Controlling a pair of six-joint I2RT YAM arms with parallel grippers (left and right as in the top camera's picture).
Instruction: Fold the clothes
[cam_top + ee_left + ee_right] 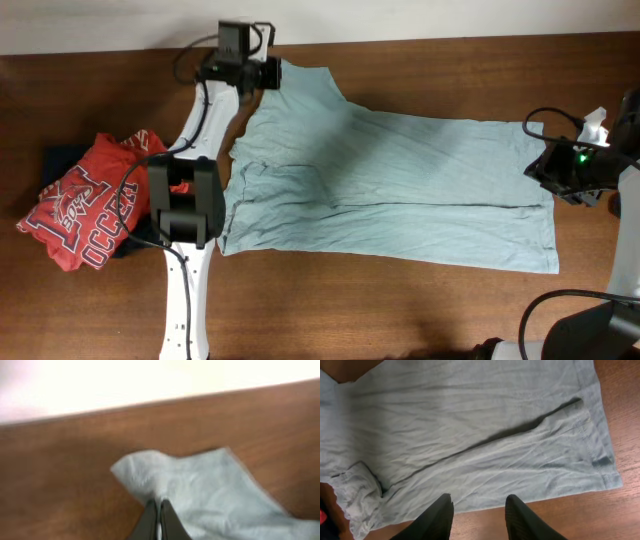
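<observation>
**T-shirt flat, far sleeve pinched**

The T-shirt [400, 190] lies spread on the surface [450, 80]. The left arm reaches to the shirt's far sleeve, where the left fingers [167, 520] are closed on blurred cloth. The right fingers [442, 515] stand apart over its hem. The red shirt [85, 205] lies left of it, half hiding a navy garment [60, 160].

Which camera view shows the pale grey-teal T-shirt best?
The overhead view: it shows nearly the whole T-shirt spread on the table. The left wrist view shows only one corner, pinched by the left gripper. The right wrist view shows a large part with the hem, not all.
</observation>
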